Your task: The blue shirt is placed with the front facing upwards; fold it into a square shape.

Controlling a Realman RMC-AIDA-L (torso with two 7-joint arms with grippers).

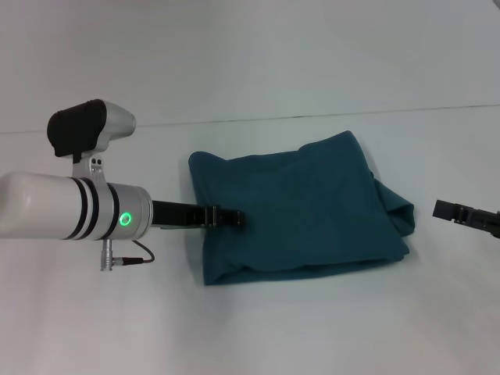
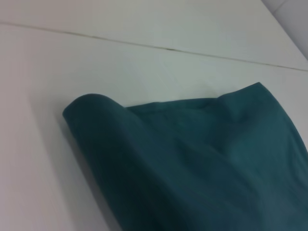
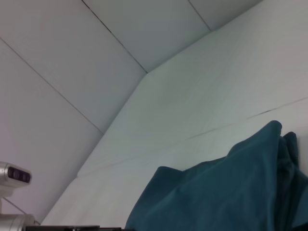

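Nearest, along the near hem of the blue shirt (image 1: 301,207): a loose, slightly bulging fold edge, layers not lying flat. Midway, left end effector (image 1: 226,216) reaching in from the left, tips over or on the shirt's left edge; closed or parted, and gripping cloth or merely touching, impossible to tell. Right end effector (image 1: 461,212) well apart from the shirt at the right, off the cloth, holding nothing visible; opening impossible to tell. Shirt folded into a rough rectangle mid-tabletop (image 1: 94,328), plain side up, lettering hidden, with a bunched flap poking out at the right. Farther back, a rolled lip at the far-left corner. Likely risks: dragging the upper layer and skewing the stack; leaving the right flap out, spoiling the square.
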